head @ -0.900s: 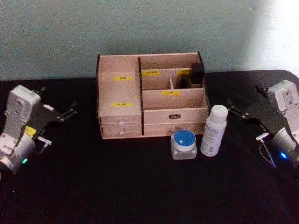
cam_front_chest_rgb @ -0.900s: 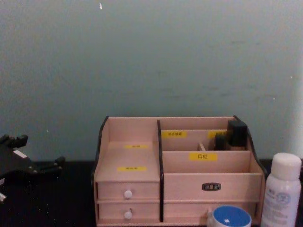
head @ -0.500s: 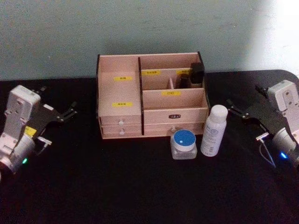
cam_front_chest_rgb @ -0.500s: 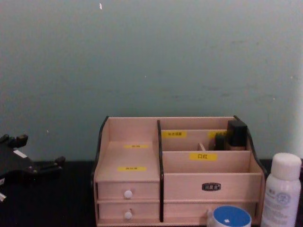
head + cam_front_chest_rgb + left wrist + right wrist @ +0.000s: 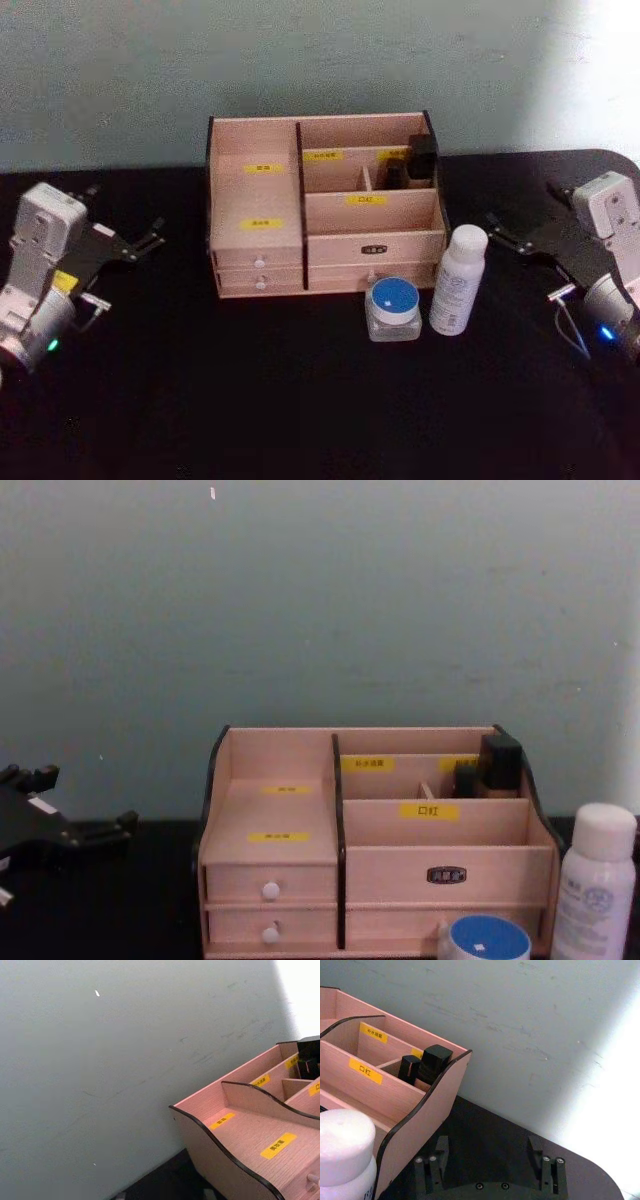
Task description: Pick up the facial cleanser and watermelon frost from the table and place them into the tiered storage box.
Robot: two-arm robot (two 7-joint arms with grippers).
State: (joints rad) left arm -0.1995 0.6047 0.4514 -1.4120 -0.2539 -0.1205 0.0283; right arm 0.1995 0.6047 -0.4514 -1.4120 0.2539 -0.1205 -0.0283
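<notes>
The facial cleanser (image 5: 458, 281), a tall white bottle, stands on the black table just in front of the tiered storage box's right end (image 5: 375, 246). The watermelon frost (image 5: 394, 308), a squat clear jar with a blue lid, sits to the bottle's left, close beside it. The chest view shows the bottle (image 5: 595, 885), the jar (image 5: 488, 942) and the box (image 5: 440, 875) from the front. My left gripper (image 5: 152, 236) hovers open left of the box. My right gripper (image 5: 497, 232) hovers open right of the bottle, with nothing between its fingers (image 5: 440, 1150).
Dark small items (image 5: 415, 160) stand in the box's back right compartment. A grey-green wall (image 5: 320, 610) rises right behind the box. The black table (image 5: 300, 400) stretches wide in front of the jar and bottle.
</notes>
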